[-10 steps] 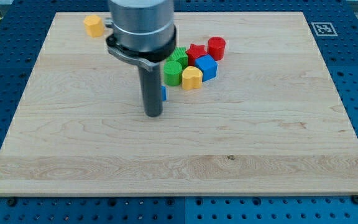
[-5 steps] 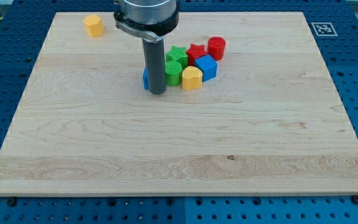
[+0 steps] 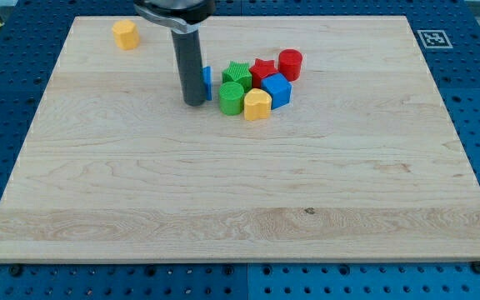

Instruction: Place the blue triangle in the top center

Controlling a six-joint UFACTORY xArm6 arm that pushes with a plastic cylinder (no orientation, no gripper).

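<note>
The blue triangle (image 3: 207, 82) is mostly hidden behind my rod; only a thin blue sliver shows at the rod's right edge. My tip (image 3: 194, 102) rests on the board just below and to the left of it, touching or nearly touching it. The block lies left of a cluster: a green star-like block (image 3: 237, 74), a green cylinder (image 3: 232, 98), a yellow heart-shaped block (image 3: 257, 104), a blue cube (image 3: 277, 89), a red star (image 3: 262, 69) and a red cylinder (image 3: 290, 63).
A yellow hexagonal block (image 3: 125, 34) sits near the view's top left corner of the wooden board (image 3: 240, 208). A printed marker tag (image 3: 431, 37) is at the board's top right corner. Blue perforated table surrounds the board.
My rod moved toward the view's top and slightly left. The blue triangle moved up with it, from about mid-board height to level with the green blocks.
</note>
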